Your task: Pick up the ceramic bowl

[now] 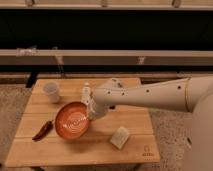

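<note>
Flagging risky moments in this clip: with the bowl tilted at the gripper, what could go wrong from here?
The bowl is tilted, seemingly held only at its right rim by the gripper; it could slip and drop. If it falls, it may hit the red pepper beside it. A swing could clip the white cup.

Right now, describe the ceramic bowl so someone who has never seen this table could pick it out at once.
Above the wooden table, look left of centre, just below the small white cup and right of the dark red chili pepper. The ceramic bowl is held tilted there, with the gripper at its right rim. It is the largest dish, wide, shallow, glossy orange-red with a pale swirl inside.
</note>
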`<state>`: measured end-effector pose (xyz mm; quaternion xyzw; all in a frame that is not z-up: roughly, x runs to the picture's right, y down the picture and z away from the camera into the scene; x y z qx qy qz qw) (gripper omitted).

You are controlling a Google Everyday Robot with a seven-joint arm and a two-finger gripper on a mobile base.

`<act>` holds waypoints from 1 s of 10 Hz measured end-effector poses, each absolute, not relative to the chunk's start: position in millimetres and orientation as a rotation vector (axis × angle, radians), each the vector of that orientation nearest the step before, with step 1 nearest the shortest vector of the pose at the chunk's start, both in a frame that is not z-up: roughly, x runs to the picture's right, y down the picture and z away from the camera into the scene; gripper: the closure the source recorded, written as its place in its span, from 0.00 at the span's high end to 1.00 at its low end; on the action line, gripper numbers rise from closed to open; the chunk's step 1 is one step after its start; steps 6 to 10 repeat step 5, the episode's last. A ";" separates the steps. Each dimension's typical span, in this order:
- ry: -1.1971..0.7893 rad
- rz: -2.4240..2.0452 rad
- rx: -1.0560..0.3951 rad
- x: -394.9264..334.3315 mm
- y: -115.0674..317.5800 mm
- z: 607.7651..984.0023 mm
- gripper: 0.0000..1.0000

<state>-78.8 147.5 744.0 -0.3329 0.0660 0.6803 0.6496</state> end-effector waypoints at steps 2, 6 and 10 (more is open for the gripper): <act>0.118 1.538 -0.763 -85.3 139.9 740.6 0.00; 0.119 1.538 -0.763 -85.2 139.8 740.6 0.00; 0.119 1.538 -0.763 -85.2 139.8 740.6 0.00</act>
